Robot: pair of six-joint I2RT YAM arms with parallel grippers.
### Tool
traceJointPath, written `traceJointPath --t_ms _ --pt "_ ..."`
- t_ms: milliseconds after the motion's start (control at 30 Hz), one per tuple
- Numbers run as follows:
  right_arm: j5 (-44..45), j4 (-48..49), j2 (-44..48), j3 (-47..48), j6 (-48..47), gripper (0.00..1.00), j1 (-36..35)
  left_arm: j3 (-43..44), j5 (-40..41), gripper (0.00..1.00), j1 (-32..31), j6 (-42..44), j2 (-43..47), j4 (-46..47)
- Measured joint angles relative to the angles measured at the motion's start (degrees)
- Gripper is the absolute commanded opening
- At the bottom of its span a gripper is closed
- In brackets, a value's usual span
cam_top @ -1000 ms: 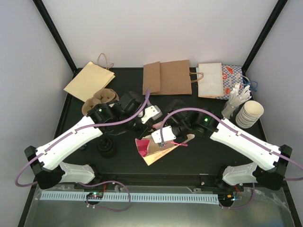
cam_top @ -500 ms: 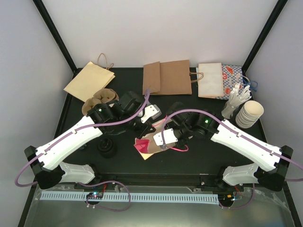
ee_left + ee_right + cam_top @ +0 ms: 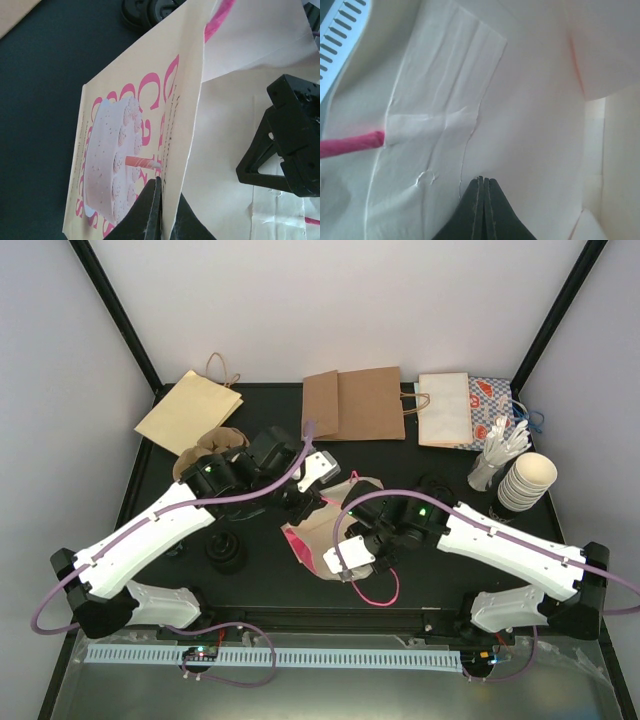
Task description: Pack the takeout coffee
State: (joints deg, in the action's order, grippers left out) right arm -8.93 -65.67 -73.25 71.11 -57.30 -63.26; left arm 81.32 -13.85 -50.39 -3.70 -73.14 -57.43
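A cream paper bag (image 3: pixel 322 542) with a pink cake print (image 3: pixel 117 150) and pink handles (image 3: pixel 378 590) hangs between my two arms, its mouth spread open. My left gripper (image 3: pixel 301 510) is shut on the bag's far wall, one finger outside and one inside (image 3: pixel 165 182). My right gripper (image 3: pixel 345 550) reaches into the mouth from the near side. Its fingers are pressed together against the pale inner wall (image 3: pixel 484 179), beside the patch of a pink handle (image 3: pixel 350 144), and nothing shows between them. The takeout coffee is out of view.
Flat brown bags (image 3: pixel 355 403), a tan bag (image 3: pixel 190 410) and a white patterned bag (image 3: pixel 465 410) lie at the back. A stack of cream cups (image 3: pixel 527 480) and white cutlery (image 3: pixel 498 450) stand at the right. A cup carrier (image 3: pixel 212 448) and black lids (image 3: pixel 225 552) sit at the left.
The bag was already held up and partly open; now its mouth is spread wider. My right gripper moved toward the near edge with the near wall, and my left gripper drew the far wall back.
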Motion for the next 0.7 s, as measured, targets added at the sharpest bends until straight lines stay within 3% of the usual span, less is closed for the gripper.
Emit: traceJointPath --t_ms 700 --pt "2.9 -3.5 0.0 0.3 5.5 0.01 -2.9 1.1 12.4 0.02 -0.4 2.5 -1.3 0.0"
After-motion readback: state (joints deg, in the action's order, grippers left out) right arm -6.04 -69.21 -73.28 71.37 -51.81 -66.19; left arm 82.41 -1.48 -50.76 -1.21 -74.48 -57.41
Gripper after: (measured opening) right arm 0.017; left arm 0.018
